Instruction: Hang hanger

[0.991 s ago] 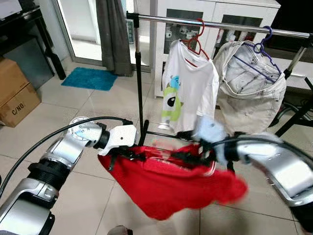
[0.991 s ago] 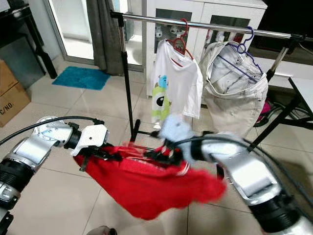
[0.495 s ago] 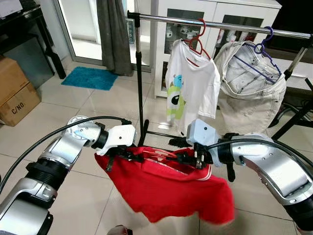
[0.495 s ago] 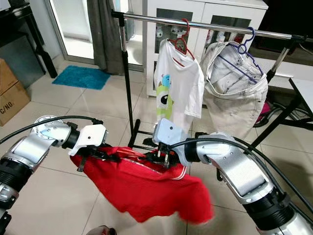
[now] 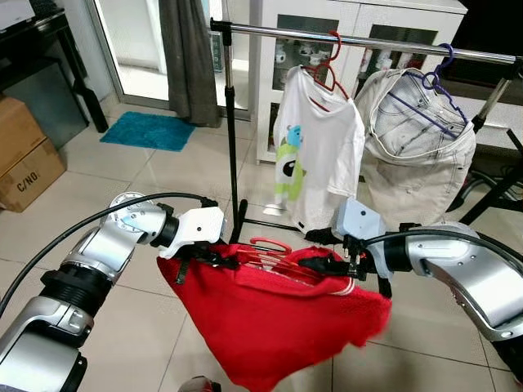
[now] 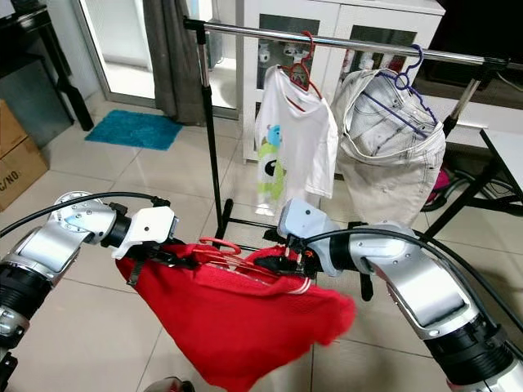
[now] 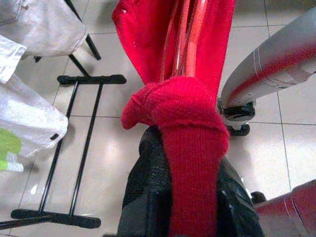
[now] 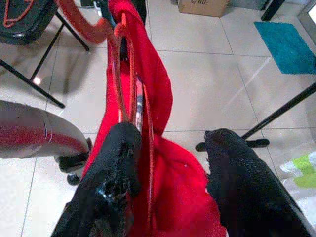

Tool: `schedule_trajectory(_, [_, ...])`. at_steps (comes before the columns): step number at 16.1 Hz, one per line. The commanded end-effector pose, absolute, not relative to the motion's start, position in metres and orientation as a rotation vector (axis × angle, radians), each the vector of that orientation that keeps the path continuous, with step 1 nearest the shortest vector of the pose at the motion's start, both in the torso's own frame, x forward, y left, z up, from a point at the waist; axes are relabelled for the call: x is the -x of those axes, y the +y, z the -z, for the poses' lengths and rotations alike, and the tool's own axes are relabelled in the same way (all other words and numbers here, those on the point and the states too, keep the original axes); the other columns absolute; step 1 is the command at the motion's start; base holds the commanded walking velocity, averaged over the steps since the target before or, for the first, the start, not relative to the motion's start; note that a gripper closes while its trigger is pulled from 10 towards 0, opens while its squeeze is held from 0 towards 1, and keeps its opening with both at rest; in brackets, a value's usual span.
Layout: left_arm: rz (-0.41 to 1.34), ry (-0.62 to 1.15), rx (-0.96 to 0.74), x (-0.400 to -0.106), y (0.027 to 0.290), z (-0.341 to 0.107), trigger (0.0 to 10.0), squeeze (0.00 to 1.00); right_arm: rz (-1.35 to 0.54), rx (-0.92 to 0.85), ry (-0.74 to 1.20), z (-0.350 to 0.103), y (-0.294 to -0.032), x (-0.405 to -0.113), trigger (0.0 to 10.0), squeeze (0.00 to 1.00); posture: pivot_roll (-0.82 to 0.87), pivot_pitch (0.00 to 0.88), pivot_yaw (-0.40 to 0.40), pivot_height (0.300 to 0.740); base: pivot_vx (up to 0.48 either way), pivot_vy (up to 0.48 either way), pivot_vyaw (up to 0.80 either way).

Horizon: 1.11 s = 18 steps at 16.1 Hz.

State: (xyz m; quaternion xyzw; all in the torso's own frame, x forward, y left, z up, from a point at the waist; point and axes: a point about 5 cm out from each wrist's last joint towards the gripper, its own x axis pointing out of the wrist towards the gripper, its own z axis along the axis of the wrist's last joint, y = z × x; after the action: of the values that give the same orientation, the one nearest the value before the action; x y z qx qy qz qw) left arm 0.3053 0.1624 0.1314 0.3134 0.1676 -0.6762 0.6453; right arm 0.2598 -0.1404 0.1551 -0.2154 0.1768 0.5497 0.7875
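Observation:
A red shirt (image 5: 270,318) hangs on a red hanger whose hook (image 5: 271,242) pokes up above the collar. My left gripper (image 5: 216,257) is shut on the shirt's shoulder and hanger end; in the left wrist view red fabric bunches between the fingers (image 7: 148,187). My right gripper (image 5: 323,263) is at the shirt's other shoulder. Its fingers (image 8: 121,153) stand well apart, with the hanger wire (image 8: 129,106) lying against one of them. The clothes rail (image 5: 368,41) runs across above and behind the shirt.
On the rail hang a white cartoon T-shirt (image 5: 315,155) on a red hanger and a beige garment (image 5: 417,155) on a purple hanger. The rail's black post (image 5: 232,139) stands just beyond my left gripper. A cardboard box (image 5: 24,163) and blue mat (image 5: 149,131) lie far left.
The shirt's lower part swung from the right back under the hanger. The hanger hook now stands above the collar. My right wrist shifted slightly to the right.

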Motion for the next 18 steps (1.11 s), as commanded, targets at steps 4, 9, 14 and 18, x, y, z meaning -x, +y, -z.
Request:
schedule_trajectory(4, [1.538, 0.312, -0.712, -0.311, 0.158, -0.145, 0.0, 0.00, -1.256, 0.412, 0.348, -0.155, -0.121, -0.252, 10.0, 0.00, -0.11, 0.000, -0.005, 0.740, 0.000, 0.000, 0.00])
schedule_trajectory(9, [1.496, 0.367, -0.788, -0.314, 0.168, -0.141, 0.0, 0.00, -1.154, 0.439, 0.332, -0.165, -0.147, -0.264, 10.0, 0.00, -0.12, 0.000, -0.001, 0.740, 0.000, 0.000, 0.00])
schedule_trajectory(14, [1.491, 0.338, -0.757, -0.317, 0.162, -0.141, 0.0, 0.00, -1.246, 0.418, 0.347, -0.158, -0.134, -0.250, 10.0, 0.00, -0.11, 0.000, -0.004, 0.740, 0.000, 0.000, 0.00])
schedule_trajectory(18, [1.516, 0.287, -0.698, -0.316, 0.153, -0.146, 0.0, 0.00, -1.225, 0.395, 0.354, -0.146, -0.116, -0.250, 10.0, 0.00, -0.11, 0.000, -0.005, 0.740, 0.000, 0.000, 0.00])
